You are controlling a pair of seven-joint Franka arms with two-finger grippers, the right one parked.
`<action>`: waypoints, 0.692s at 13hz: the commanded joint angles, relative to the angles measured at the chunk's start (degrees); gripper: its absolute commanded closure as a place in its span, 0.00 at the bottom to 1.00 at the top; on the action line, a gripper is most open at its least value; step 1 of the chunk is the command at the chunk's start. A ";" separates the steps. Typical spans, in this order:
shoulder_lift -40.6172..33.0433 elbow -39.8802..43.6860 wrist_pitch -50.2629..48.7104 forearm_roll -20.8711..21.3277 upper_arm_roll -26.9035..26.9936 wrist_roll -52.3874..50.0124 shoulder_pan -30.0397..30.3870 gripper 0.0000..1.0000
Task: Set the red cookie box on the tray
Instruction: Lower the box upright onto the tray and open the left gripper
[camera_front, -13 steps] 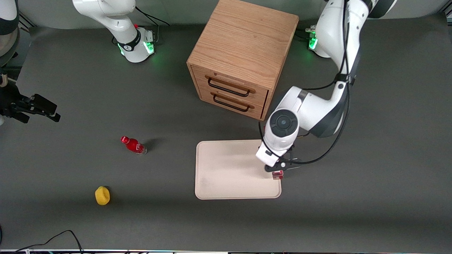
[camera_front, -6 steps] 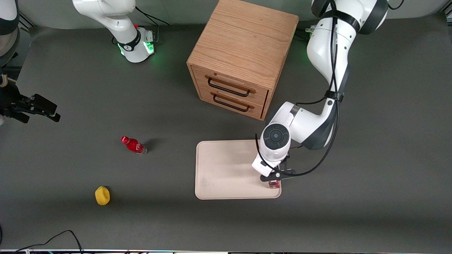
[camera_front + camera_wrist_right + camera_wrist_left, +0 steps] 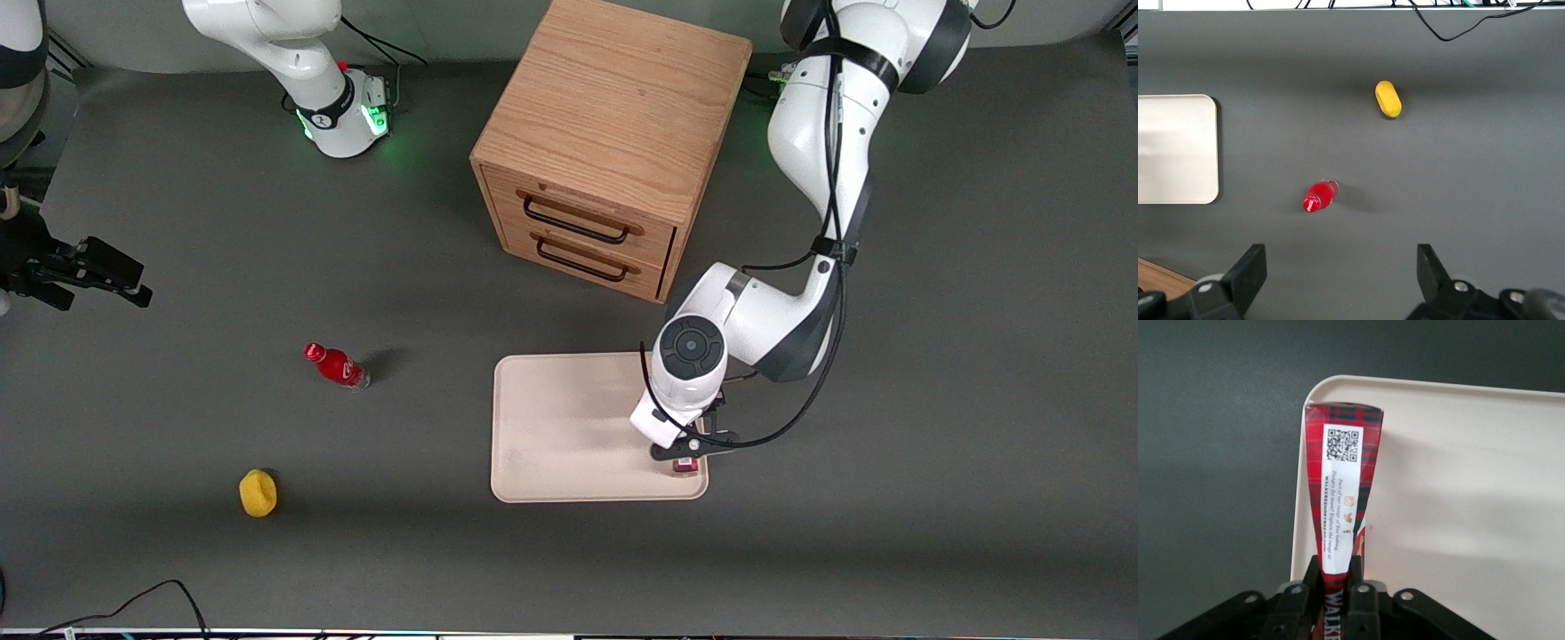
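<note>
From my station I see the gripper (image 3: 685, 455) of the left arm hanging over the tray (image 3: 569, 427), at the tray's corner that lies nearest the front camera and toward the working arm's end of the surface (image 3: 933, 427). Its fingers (image 3: 1293, 608) are clamped on the red cookie box (image 3: 1341, 500), which is held roughly level between them, pinched partway along with its length running along the tray's side edge. In the wrist view I read the box's tartan face, a white label strip with a QR code and small print, and its far end sits right at the tray's rounded corner, over the rim; I cannot tell whether it touches the tray. From the front only a small red patch of the box (image 3: 684, 465) shows under the arm's wrist. The tray lies near the middle of the surface, in front of the wooden drawer cabinet (image 3: 613, 133), whose two drawers are closed. Toward the parked arm's end stand a small red bottle (image 3: 336, 365) and, nearer the front edge, a yellow object (image 3: 258, 492), both well apart from the tray.
</note>
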 commanded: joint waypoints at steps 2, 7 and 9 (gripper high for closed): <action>-0.84 2.10 -2.98 -0.04 0.62 0.04 0.18 0.00; -10.84 4.22 -13.88 -3.73 0.53 5.80 8.43 0.00; -14.63 4.13 -19.14 -4.53 0.62 12.49 12.12 0.00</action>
